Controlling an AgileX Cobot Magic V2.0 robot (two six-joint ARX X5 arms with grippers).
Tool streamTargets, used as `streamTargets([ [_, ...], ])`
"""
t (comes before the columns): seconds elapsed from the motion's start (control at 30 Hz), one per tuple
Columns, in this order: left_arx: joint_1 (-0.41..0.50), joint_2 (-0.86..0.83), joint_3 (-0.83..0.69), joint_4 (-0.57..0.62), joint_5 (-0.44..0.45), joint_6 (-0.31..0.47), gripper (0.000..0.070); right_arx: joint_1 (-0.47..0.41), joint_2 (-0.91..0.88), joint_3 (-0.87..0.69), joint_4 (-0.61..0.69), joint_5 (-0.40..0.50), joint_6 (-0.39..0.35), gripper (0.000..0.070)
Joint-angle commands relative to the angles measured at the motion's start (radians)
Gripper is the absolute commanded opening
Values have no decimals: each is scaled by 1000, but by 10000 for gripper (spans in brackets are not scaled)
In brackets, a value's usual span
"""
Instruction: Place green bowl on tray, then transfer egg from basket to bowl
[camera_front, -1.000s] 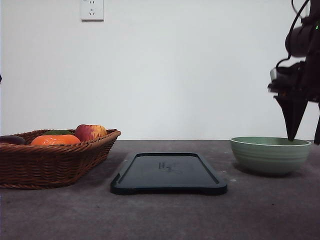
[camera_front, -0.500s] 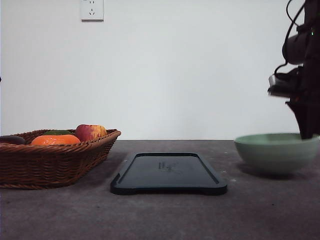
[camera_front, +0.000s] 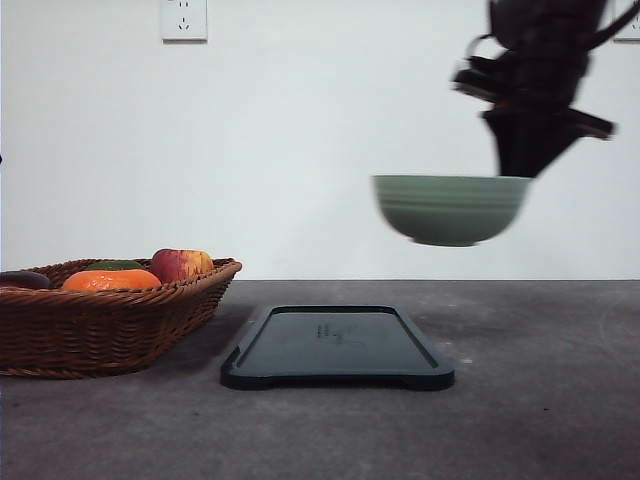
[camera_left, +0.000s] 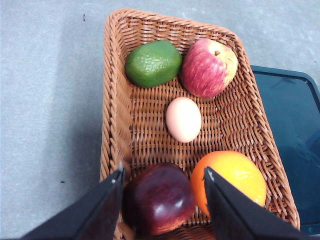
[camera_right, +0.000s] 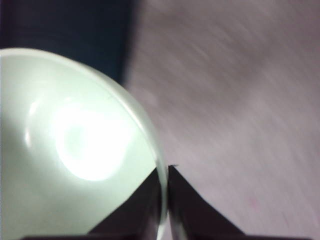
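Bowl aloft: the right gripper pinches the green bowl by its rim, high above the tray and toward its right end. Lowering it level over the tray's middle looks wise. Above the basket, the left gripper hangs half open near the egg.

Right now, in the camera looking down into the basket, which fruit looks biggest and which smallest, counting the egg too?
Largest to smallest in the left wrist view:
1. Orange and dark red apple: alike, and nearest the camera, so unsure
2. Red-yellow apple
3. Green avocado
4. Egg
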Motion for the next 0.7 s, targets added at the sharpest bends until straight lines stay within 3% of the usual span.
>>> streamTargets([
  [0.0, 0, 5, 18, 6, 4, 13, 311, 44, 27, 23, 52, 11, 29, 1],
  [0.3, 0, 5, 18, 6, 5, 13, 311, 189, 131, 23, 215, 10, 84, 2],
  [0.67, 0, 5, 18, 5, 4, 13, 311, 207, 238, 23, 227, 15, 102, 1],
])
